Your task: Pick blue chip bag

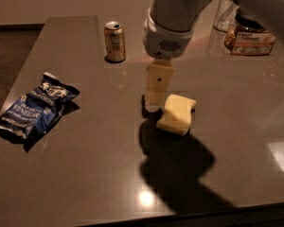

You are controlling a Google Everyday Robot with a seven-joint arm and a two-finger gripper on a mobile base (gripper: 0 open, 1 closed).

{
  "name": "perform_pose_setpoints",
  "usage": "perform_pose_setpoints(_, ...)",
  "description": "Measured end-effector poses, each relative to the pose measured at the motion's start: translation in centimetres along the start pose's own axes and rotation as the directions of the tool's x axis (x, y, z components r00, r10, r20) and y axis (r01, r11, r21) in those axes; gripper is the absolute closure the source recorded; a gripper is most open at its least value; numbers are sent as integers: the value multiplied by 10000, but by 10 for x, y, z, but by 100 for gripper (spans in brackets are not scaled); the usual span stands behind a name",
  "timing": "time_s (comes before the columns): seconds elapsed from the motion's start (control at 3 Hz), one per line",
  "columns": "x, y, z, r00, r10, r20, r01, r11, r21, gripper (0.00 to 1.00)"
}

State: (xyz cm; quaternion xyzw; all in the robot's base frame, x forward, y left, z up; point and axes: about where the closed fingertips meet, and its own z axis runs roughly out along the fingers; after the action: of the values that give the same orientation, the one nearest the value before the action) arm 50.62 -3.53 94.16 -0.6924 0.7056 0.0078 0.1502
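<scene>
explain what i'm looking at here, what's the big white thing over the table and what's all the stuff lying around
The big white thing is a robot arm on a mobile base. The cream piece at its end is its gripper, the part that grabs things.

There is only one picture of this moment. It looks down on a dark table, and where the camera is mounted isn't recorded.

On the table are a blue chip bag at the left edge, a soda can standing at the back, a yellow sponge in the middle, and a labelled jar at the back right.

The gripper hangs above the table near the sponge. The chip bag, which the robot is supposed to pick up, lies well apart from it and hasn't been picked up.
</scene>
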Motion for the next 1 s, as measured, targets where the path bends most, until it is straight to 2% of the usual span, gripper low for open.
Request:
perform_pose_setpoints(0.33, -1, -2, 1, 9999, 82, 117, -81, 9999, -75, 0)
perform_pose_setpoints(0.67, 2, -5, 4, 9983, 403, 410, -384, 9982, -457, 0)
perform_pose_setpoints(1.0, -46, -10, 11, 9931, -156, 1164, 233, 9976, -651, 0)
